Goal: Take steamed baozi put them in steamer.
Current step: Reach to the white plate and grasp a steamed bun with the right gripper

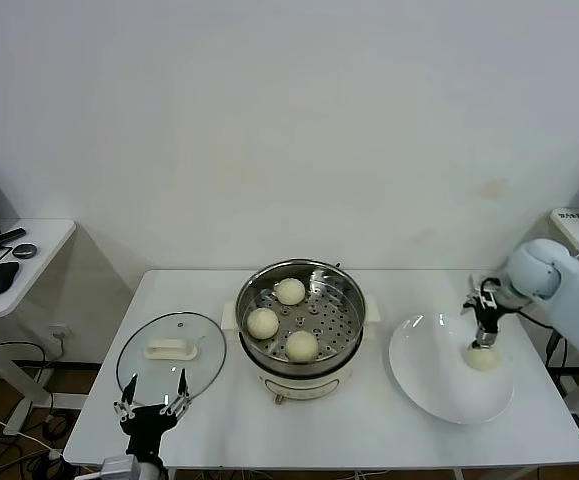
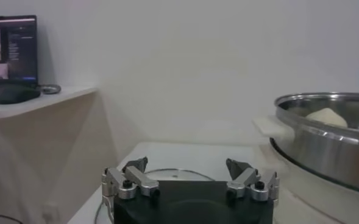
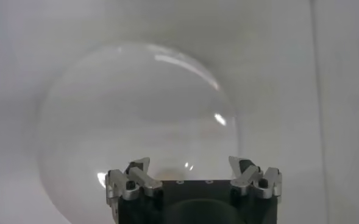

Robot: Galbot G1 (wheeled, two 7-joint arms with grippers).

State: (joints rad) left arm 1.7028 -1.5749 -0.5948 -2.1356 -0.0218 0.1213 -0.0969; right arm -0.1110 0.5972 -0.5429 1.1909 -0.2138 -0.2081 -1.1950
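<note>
The steamer [image 1: 352,296] stands mid-table with three baozi on its perforated tray [image 1: 290,291] [image 1: 262,323] [image 1: 301,345]. A fourth baozi [image 1: 483,359] lies on the white plate [image 1: 431,383] at the right. My right gripper [image 1: 485,338] points down just above that bun, open; in the right wrist view [image 3: 192,164] its jaws stand wide apart over the plate [image 3: 136,109] and the bun is hidden. My left gripper [image 1: 153,386] is parked open at the table's front left. The left wrist view [image 2: 191,165] shows the steamer [image 2: 325,146] with one bun [image 2: 327,117].
The round glass lid [image 1: 171,352] with a cream handle lies flat left of the steamer, just ahead of my left gripper; it also shows in the left wrist view [image 2: 167,173]. A side desk [image 1: 39,245] with a mouse stands at far left.
</note>
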